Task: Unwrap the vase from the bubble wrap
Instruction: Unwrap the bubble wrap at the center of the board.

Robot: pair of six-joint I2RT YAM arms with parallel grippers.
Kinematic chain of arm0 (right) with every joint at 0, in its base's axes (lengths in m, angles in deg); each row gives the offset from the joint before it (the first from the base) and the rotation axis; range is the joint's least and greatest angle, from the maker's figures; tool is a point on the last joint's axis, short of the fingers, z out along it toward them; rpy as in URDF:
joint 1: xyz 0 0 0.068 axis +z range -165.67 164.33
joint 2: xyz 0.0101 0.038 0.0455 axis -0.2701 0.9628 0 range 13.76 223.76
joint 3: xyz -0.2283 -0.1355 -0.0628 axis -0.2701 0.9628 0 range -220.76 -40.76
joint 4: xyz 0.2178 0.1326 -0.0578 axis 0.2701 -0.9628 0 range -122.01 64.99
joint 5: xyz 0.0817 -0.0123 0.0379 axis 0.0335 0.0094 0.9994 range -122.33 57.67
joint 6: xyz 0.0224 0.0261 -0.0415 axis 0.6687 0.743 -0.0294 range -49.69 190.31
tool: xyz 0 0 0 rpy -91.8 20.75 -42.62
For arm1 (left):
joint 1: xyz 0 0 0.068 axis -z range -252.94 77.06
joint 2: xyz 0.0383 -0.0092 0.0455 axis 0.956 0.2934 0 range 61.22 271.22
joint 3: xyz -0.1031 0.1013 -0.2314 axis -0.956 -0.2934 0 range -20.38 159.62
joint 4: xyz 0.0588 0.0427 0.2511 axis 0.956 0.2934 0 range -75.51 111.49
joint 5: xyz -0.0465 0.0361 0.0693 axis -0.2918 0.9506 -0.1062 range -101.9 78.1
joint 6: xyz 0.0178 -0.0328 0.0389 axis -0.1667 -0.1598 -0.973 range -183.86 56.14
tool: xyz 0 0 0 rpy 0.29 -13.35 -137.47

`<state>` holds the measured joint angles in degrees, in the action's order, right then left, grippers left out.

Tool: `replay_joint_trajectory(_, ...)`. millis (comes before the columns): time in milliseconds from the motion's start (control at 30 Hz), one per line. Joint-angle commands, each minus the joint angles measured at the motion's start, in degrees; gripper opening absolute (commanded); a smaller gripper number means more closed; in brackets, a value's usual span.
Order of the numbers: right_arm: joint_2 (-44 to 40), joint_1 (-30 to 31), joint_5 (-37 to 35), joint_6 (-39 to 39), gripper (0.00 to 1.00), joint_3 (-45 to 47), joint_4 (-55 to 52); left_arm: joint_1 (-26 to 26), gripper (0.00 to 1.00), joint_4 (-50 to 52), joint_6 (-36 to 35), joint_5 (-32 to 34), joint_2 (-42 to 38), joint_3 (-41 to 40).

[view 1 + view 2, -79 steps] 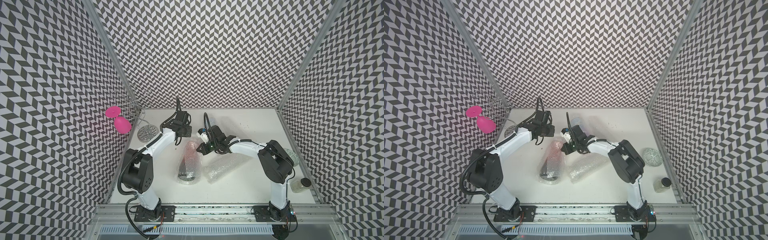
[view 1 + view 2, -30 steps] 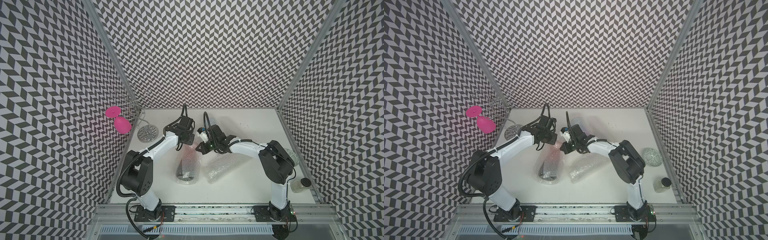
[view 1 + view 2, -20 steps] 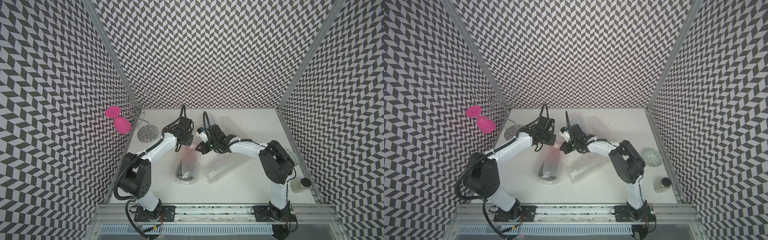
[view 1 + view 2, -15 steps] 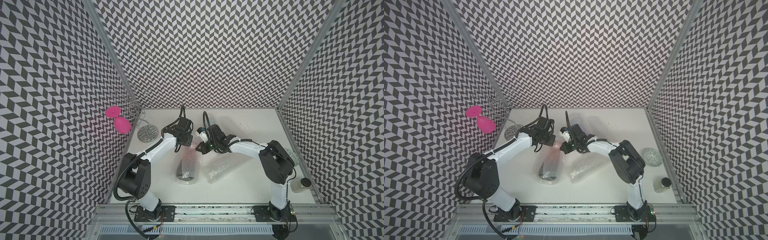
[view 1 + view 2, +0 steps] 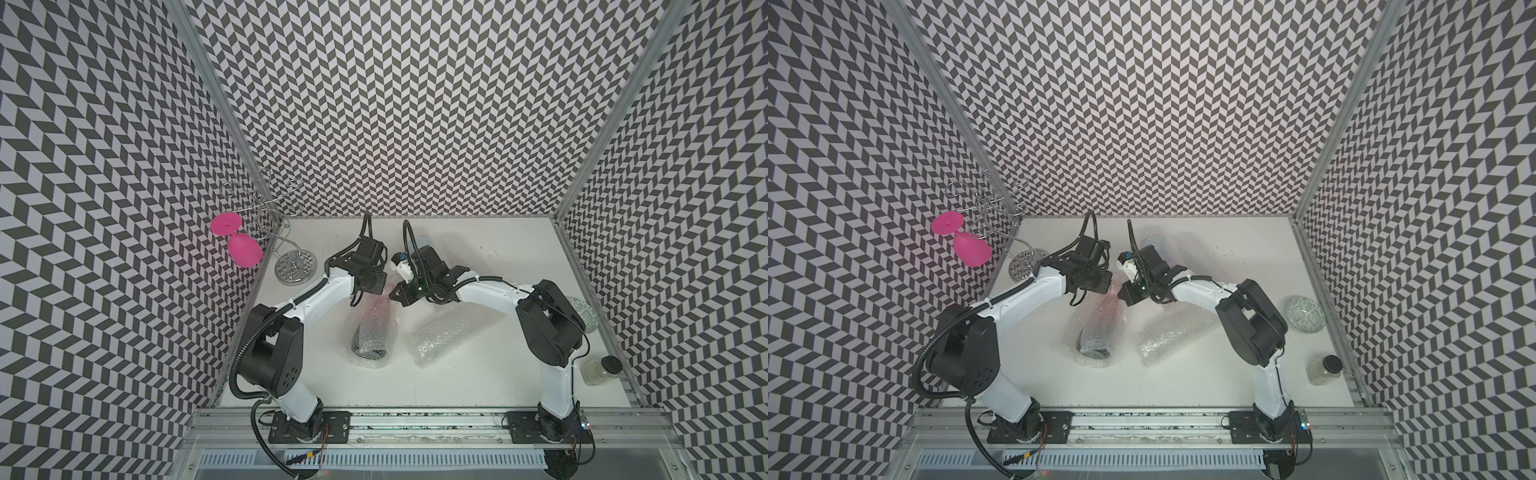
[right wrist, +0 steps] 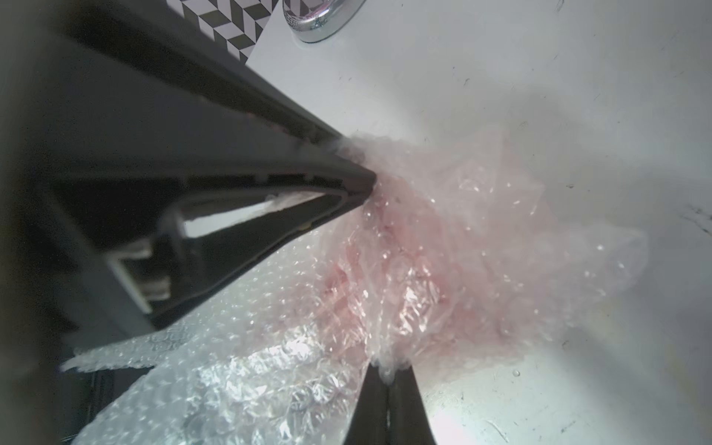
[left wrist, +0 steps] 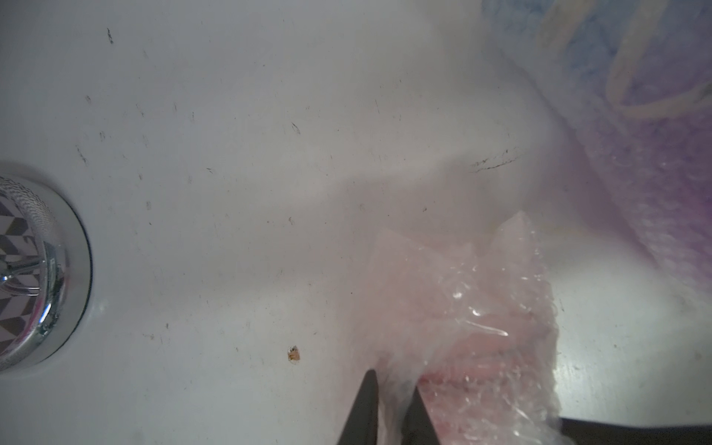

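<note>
The vase (image 5: 369, 347) lies on its side mid-table, its dark mouth toward the front, inside a sleeve of clear bubble wrap (image 5: 374, 320) that looks pinkish at its far end. My left gripper (image 5: 381, 287) is shut on that far end. In the left wrist view the bubble wrap (image 7: 462, 308) is pinched between my left gripper's (image 7: 393, 389) dark tips. My right gripper (image 5: 394, 296) is shut on the same end from the other side. The right wrist view shows the film (image 6: 424, 250) bunched in my right gripper (image 6: 389, 375), with the left fingers (image 6: 346, 181) clamped just across from it.
A second crumpled bubble wrap bundle (image 5: 440, 336) lies right of the vase. A wire rack with a chrome base (image 5: 295, 268) and a pink glass (image 5: 243, 249) stands back left. A patterned dish (image 5: 584, 311) and a jar (image 5: 600, 370) sit at the right edge.
My left gripper came down onto the far end of the wrap and closed on it. The right arm has stayed put, still shut on the wrap.
</note>
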<state>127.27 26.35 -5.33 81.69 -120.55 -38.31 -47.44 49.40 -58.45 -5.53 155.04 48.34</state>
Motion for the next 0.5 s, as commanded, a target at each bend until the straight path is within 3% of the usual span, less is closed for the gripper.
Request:
replay_joint_trajectory(0, 0.7, 1.0, -0.4, -1.2, 0.0, -1.2, 0.6, 0.5, 0.06, 0.0, -0.4, -1.3, 2.6, 1.3)
replay_joint_trajectory(100, 1.2, 1.1, -0.8, -1.6, 0.0, -2.0, -0.1, 0.3, 0.0, -0.1, -0.4, -1.3, 2.6, 2.1)
replay_joint_trajectory(300, 2.2, 1.2, -2.3, -2.5, 0.0, -4.1, -2.3, 0.1, 0.0, -2.5, -0.4, -2.6, 0.6, 2.0)
replay_joint_trajectory(467, 2.9, 1.6, -5.9, -4.2, 0.0, -5.4, -5.7, -1.6, 0.0, -9.0, 2.8, -9.0, -3.3, -0.3)
